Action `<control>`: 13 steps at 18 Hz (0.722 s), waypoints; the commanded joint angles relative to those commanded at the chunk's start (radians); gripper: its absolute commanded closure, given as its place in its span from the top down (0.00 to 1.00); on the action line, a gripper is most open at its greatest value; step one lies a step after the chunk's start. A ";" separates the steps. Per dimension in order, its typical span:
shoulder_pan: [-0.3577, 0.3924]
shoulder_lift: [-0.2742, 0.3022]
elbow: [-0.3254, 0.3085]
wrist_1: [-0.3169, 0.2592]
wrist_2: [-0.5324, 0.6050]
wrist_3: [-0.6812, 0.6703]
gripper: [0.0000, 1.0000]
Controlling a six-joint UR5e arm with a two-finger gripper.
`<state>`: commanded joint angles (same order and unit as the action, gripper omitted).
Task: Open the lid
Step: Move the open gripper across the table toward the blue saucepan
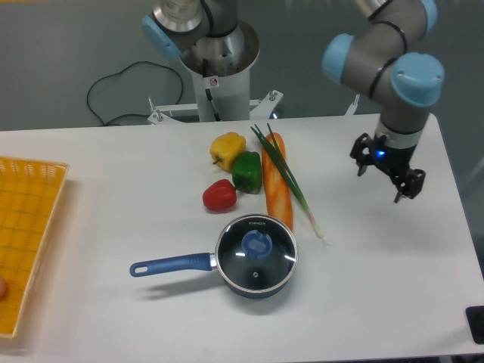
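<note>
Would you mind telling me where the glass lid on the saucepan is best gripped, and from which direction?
Probably the blue knob at the centre of the lid, taken from straight above. The lid lies flat on the saucepan, its rim flush with the pot's edge, so the raised knob is the only part that offers a hold. The gripper hangs open off to the right, apart from it.

Yellow basket (30, 242) cut off at left edge; dark object (476, 324) clipped at lower right corner
</note>
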<state>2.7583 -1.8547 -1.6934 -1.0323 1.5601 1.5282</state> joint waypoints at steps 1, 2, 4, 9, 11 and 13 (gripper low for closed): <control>-0.020 0.008 -0.012 -0.008 -0.003 -0.054 1.00; -0.040 0.009 -0.018 -0.009 -0.006 -0.110 1.00; -0.084 0.023 -0.034 -0.009 -0.005 -0.210 1.00; -0.169 0.052 -0.083 -0.012 0.000 -0.436 1.00; -0.192 0.051 -0.091 -0.012 0.000 -0.497 1.00; -0.221 0.045 -0.091 -0.009 0.000 -0.578 1.00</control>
<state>2.5373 -1.8101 -1.7840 -1.0416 1.5601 0.9499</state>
